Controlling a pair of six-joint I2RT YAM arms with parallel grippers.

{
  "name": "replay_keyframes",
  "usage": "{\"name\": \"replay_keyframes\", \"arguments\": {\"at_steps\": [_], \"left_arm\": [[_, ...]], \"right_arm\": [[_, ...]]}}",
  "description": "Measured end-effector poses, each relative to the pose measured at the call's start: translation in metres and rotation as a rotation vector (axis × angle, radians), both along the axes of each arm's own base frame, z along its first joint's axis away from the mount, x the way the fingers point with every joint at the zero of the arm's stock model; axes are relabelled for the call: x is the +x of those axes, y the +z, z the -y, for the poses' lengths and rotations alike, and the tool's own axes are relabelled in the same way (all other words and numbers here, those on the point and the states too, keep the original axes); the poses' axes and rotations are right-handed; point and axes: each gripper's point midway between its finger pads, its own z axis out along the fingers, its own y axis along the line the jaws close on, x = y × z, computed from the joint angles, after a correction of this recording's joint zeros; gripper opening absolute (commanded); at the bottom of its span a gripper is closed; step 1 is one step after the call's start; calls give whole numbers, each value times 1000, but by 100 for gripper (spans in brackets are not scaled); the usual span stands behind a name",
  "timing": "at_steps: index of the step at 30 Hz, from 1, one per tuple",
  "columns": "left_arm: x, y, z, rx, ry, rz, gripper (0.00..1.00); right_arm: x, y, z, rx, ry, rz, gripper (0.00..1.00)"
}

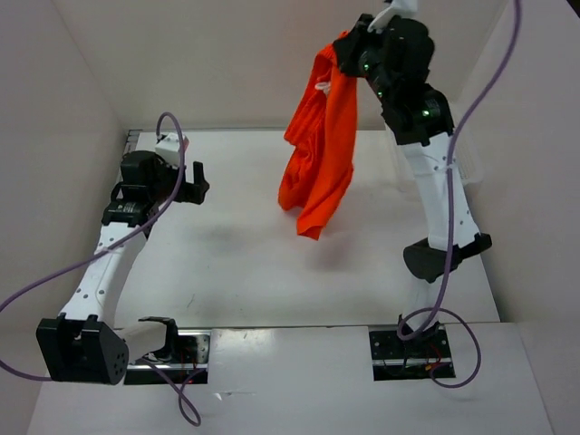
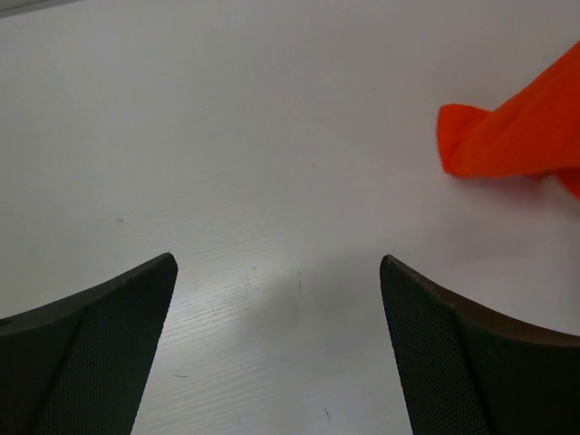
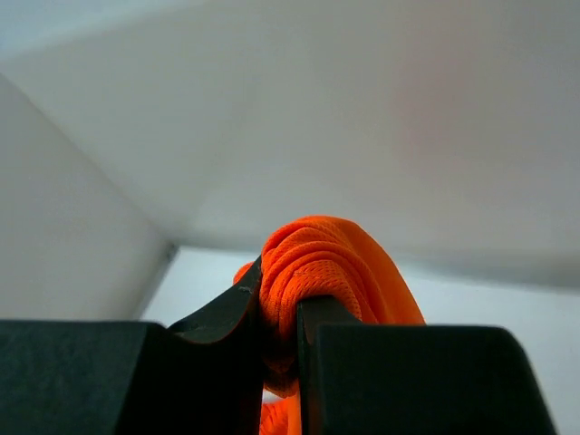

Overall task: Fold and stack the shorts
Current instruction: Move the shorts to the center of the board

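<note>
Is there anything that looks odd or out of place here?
Yes. The shorts hang crumpled in a bunch from the right gripper, high over the table, not laid flat for folding. The left gripper is open and empty.

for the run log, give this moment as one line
right gripper: shut on shorts | shorts: hanging bunched over table | left gripper: open, empty | fold: not started
</note>
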Motion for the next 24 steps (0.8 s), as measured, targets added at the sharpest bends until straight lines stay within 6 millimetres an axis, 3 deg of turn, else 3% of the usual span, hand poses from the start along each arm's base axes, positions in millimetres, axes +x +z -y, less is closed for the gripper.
{"name": "replay_keyframes", "arguments": {"at_steps": [3, 4, 5, 7, 9, 12, 14, 15, 17, 19, 20, 22, 24], "left_arm": [[1, 0, -8, 2, 25, 0, 99], [1, 0, -9, 2, 27, -1, 99], [1, -1, -9, 1, 26, -4, 99], [-1, -2, -7, -6, 12, -11, 99], [-3, -4, -4, -14, -4, -21, 99], [-7, -13, 3, -23, -30, -43, 99], [-12, -24, 6, -27, -43, -75, 99], [-15, -31, 8, -30, -50, -94, 99], [-18, -40, 11, -34, -63, -122, 99], [-18, -47, 12, -37, -68, -142, 99], [-18, -48, 12, -37, -68, -147, 99], [-17, -50, 12, -37, -68, -152, 99], [-17, -50, 12, -37, -67, -153, 99]], "right_arm": [[29, -81, -16, -34, 5, -207, 26], [37, -115, -17, -56, -6, -289, 39], [44, -149, -15, -78, -16, -367, 65], [53, -216, -1, -135, -44, -514, 81], [58, -291, 43, -187, -117, -681, 87], [50, -370, 132, -238, -259, -883, 88], [43, -387, 169, -303, -312, -927, 88], [44, -387, 169, -357, -303, -907, 90], [48, -377, 130, -464, -207, -827, 92], [45, -365, 56, -558, -44, -714, 92], [37, -361, 9, -595, 63, -658, 92], [21, -357, -65, -634, 222, -576, 92], [14, -359, -125, -639, 332, -520, 96]]}}
